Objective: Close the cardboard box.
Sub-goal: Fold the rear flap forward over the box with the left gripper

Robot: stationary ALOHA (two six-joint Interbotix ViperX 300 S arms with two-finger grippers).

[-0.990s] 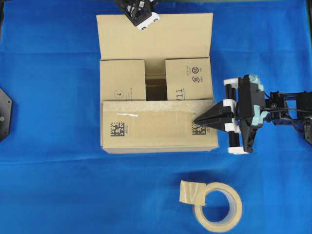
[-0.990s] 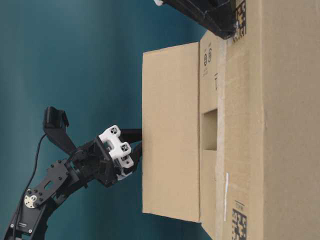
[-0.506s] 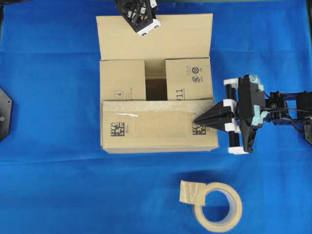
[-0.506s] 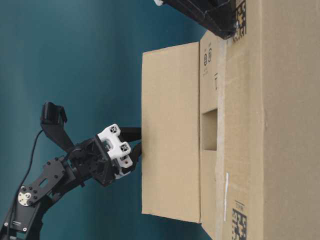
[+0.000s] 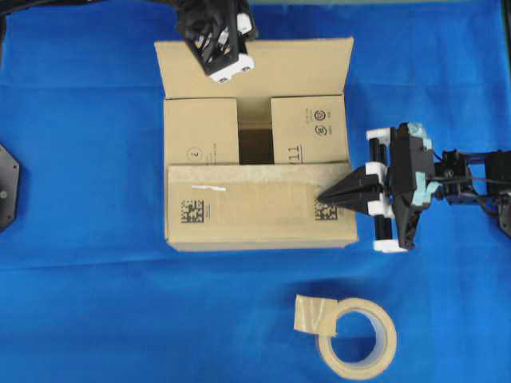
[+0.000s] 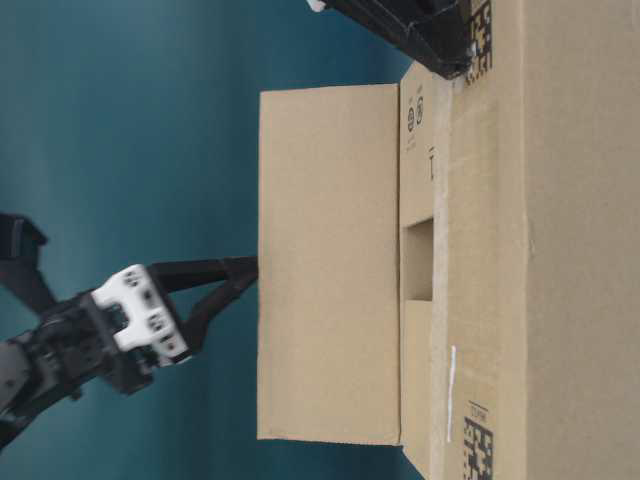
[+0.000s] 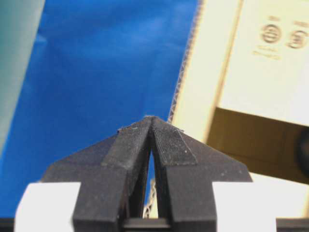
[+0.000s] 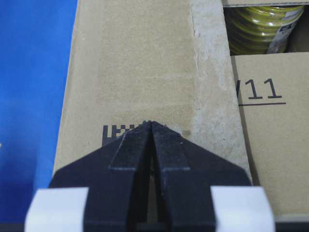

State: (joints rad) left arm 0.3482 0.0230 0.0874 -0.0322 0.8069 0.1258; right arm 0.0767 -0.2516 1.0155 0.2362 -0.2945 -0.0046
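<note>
Nearest on the worktop (image 5: 80, 303) lies a tape roll (image 5: 355, 337), well short of the right hand (image 5: 321, 195) and touching nothing.

Right hand: fingers pressed together to a point, holding nothing. The tip rests on the near flap (image 5: 255, 206) of the box (image 5: 257, 231), at its right end beside a printed square; the wrist view shows the point on the flap's surface. That flap lies flat.

Beyond the tip, the two side flaps (image 5: 201, 132) are folded in, with a gap between them through which something yellow-green shows inside the box.

Left hand (image 5: 225, 68): fingers together, empty, at the far flap (image 5: 279, 60). In the table-level view its tip meets the flap's free edge; whether it presses is not certain. This flap is the only one not yet down.

Handling, as judged: corrugated board, light, stiff across the panel, hinging freely only at the crease. Flaps tend to spring back, so the near flap probably needs holding down. A pinch is not needed; a push with closed fingers suits. Best contact on the far flap is its outer face near the free edge, around mid-width, pushing toward the right hand. Pushing near a corner risks twisting or creasing the board. The surface is matte and should not slip much.
</note>
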